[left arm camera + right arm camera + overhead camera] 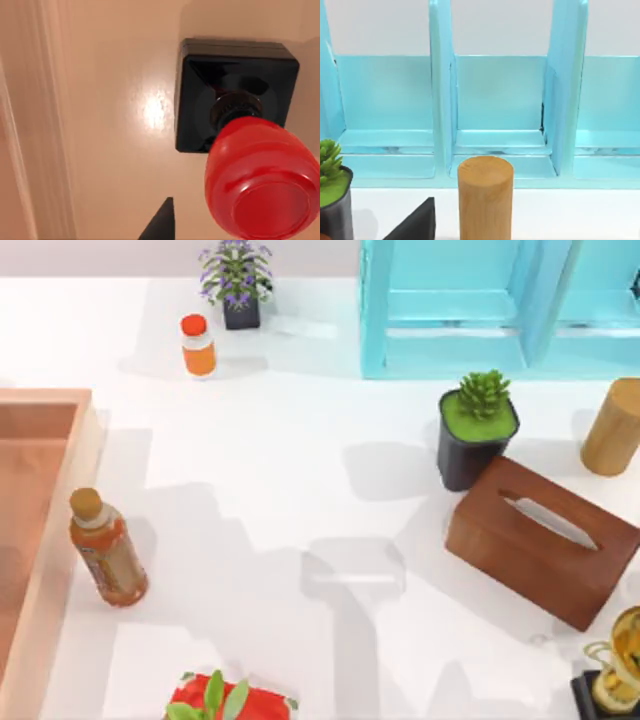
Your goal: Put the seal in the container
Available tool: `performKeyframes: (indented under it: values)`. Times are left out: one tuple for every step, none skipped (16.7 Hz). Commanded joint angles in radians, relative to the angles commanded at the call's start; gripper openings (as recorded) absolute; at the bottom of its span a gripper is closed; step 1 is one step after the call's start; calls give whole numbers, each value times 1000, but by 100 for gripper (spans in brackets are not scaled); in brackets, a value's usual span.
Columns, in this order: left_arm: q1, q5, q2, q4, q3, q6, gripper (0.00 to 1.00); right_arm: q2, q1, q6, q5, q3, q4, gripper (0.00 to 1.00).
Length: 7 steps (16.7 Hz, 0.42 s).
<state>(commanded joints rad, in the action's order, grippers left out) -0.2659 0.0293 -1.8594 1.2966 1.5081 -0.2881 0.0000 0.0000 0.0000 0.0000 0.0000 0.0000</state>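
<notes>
Standing upright on the floor of the shallow light-orange wooden tray (40,415) at the tabletop's left edge, the red-knobbed, black-based seal (235,95) looks placed. Whether the left end effector is spread cannot be told; rising carelessly could topple the seal.

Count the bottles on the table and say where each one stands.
2. The small orange bottle with a red cap stands at the back, beside the purple-flowered plant. The larger tea bottle stands at the left, just beside the container. Others may be hidden.
</notes>
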Motion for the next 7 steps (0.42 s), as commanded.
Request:
performKeyframes:
  values:
    - [0,0,0,0,0,0,98,0,0,0,0,0,0,100]
    - [0,0,0,0,0,0,100,0,0,0,0,0,0,100]
    - [0,0,0,0,0,0,100,0,0,0,0,0,0,100]
    - [0,0,0,0,0,0,100,0,0,0,0,0,0,100]
    - [0,0,0,0,0,0,100,0,0,0,0,0,0,100]
    - [0,0,0,0,0,0,100,0,0,0,0,0,0,100]
    - [0,0,0,0,0,0,100,0,0,0,0,0,0,100]
